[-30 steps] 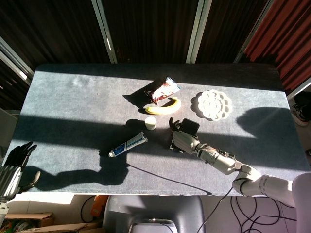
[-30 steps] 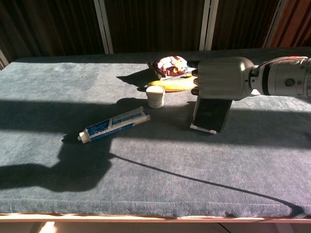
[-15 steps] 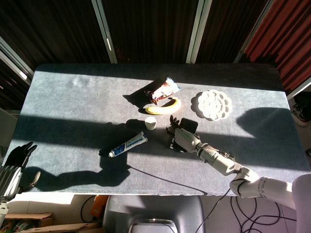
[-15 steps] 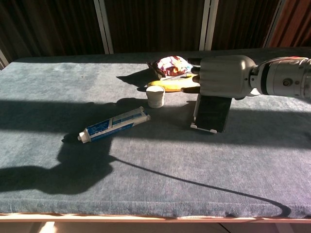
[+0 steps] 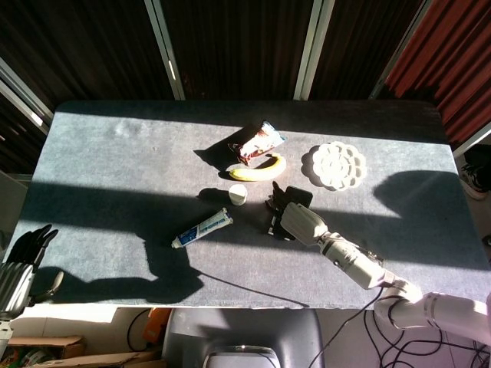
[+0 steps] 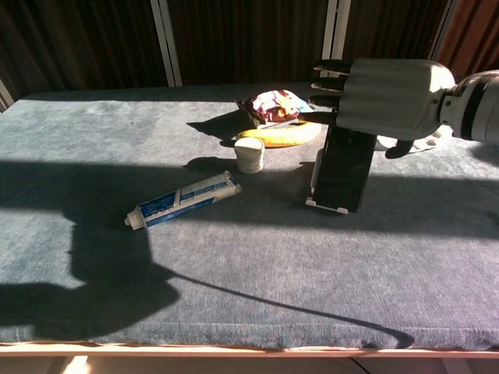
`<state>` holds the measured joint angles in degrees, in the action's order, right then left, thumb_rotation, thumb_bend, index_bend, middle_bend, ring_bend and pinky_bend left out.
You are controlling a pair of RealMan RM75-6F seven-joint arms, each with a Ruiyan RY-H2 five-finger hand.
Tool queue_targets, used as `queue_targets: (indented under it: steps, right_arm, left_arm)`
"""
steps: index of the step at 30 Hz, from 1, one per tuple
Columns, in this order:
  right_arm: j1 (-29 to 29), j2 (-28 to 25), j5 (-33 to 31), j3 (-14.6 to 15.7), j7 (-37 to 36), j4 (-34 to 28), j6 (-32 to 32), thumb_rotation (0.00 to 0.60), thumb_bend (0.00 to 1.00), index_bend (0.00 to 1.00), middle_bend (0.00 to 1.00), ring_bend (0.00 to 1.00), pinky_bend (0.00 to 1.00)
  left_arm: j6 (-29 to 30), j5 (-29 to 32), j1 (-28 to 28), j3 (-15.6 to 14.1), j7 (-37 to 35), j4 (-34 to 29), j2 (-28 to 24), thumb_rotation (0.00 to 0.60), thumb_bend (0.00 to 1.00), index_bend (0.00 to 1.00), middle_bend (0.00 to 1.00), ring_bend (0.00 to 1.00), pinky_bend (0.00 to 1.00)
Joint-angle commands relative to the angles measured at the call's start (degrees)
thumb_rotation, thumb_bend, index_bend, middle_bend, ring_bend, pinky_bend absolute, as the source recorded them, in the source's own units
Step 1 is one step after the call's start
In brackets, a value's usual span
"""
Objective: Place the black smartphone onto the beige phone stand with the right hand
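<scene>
Phone (image 6: 343,166): black slab, leaning upright on the beige stand (image 6: 326,205) mid-worktop (image 6: 234,265)
Right hand (image 6: 386,97): hovering above the phone, fingers apart, gripping nothing
Left hand (image 5: 17,264): showing in head view only, over the worktop's near left corner, fingers loosely spread
Chest view: showing the stand's lip

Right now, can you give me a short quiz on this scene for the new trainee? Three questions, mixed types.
1. True or false: the black smartphone lies flat on the table.
2. What lies between the snack bag and the small white cup? A banana; B toothpaste tube; C white plate.
3. Fill in: the ___ robot hand is above the phone, fingers spread.
Key: 1 false, it stands propped on the beige phone stand. 2 A. 3 right.
</scene>
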<state>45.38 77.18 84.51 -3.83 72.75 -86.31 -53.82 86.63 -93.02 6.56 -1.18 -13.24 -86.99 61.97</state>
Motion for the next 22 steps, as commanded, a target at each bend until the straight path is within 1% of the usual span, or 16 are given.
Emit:
queue_targets:
  steps: [1,2,5,7,8,9,10,11,12,13,15,22]
  right_arm:
    - [-8.78,-2.52,2.04,1.0,-10.22,-7.46,-14.12,0.6,0.16,0.0,0.11,0.04,0.12]
    - [-11.08,-2.8,1.96,1.33,-11.81,-8.81,-17.42,0.6,0.16,0.0,0.08,0.02,0.12]
    - [-12.68,-2.97,1.95,1.65,-13.03,-9.69,-19.62,0.6,0.16,0.0,0.03,0.0,0.1]
    - [-17.72,-3.38,1.18,2.68,-18.48,-12.2,-26.0,0.6,0.16,0.0,0.01,0.0,0.07]
    - [-20.79,-3.48,1.71,3.76,-22.65,-12.87,-29.86,0.6,0.16,0.0,0.0,0.0,0.04]
    - [-24.11,-3.41,2.45,5.05,-28.54,-12.58,-33.76,0.6,0.16,0.0,0.0,0.0,0.02]
    - [-26.73,-3.11,2.41,5.91,-33.64,-11.92,-36.57,0.6,0.16,0.0,0.0,0.0,0.01]
    - [-31.53,-2.49,1.59,7.6,-43.68,-9.22,-41.0,0.6,0.16,0.0,0.0,0.0,0.0]
    - [-33.52,-1.87,1.72,8.01,-49.47,-6.01,-42.95,0.6,0.16,0.0,0.0,0.0,0.0]
    - [-34.69,-1.1,1.85,7.91,-53.89,-2.77,-43.88,0.6,0.16,0.0,0.0,0.0,0.0]
    - [-35.47,-0.91,1.53,7.73,-56.7,-0.52,-43.53,0.6,0.16,0.0,0.0,0.0,0.0]
    - [-36.5,-2.23,-0.22,6.18,-58.92,-0.88,-40.65,0.6,0.16,0.0,0.0,0.0,0.0]
  left_arm:
    - [0.22,0.08,-0.17,0.03,0.29,-0.04,0.02,0.6,0.39,0.0,0.0,0.0,0.0]
    - [0.33,0.14,-0.23,0.08,0.49,-0.08,0.03,0.6,0.39,0.0,0.0,0.0,0.0]
    - [0.44,0.15,-0.29,0.1,0.64,-0.12,0.06,0.6,0.39,0.0,0.0,0.0,0.0]
    - [0.93,-0.02,-0.43,0.2,1.14,-0.2,0.23,0.6,0.39,0.0,0.0,0.0,0.0]
    - [1.31,-0.17,-0.54,0.25,1.63,-0.2,0.41,0.6,0.39,0.0,0.0,0.0,0.0]
    - [1.67,-0.33,-0.7,0.26,2.35,-0.23,0.64,0.6,0.39,0.0,0.0,0.0,0.0]
    - [1.86,-0.52,-0.81,0.18,3.06,-0.31,0.8,0.6,0.39,0.0,0.0,0.0,0.0]
    - [2.07,-1.29,-1.01,-0.26,4.76,-0.53,1.09,0.6,0.39,0.0,0.0,0.0,0.0]
    - [2.27,-1.78,-1.14,-0.49,5.99,-0.75,1.34,0.6,0.39,0.0,0.0,0.0,0.0]
    - [2.43,-1.89,-1.27,-0.52,7.13,-1.01,1.63,0.6,0.39,0.0,0.0,0.0,0.0]
    - [2.21,-1.96,-1.29,-0.62,8.32,-1.4,1.97,0.6,0.39,0.0,0.0,0.0,0.0]
    - [1.21,-1.38,-1.19,-0.61,11.21,-2.35,2.5,0.6,0.39,0.0,0.0,0.0,0.0]
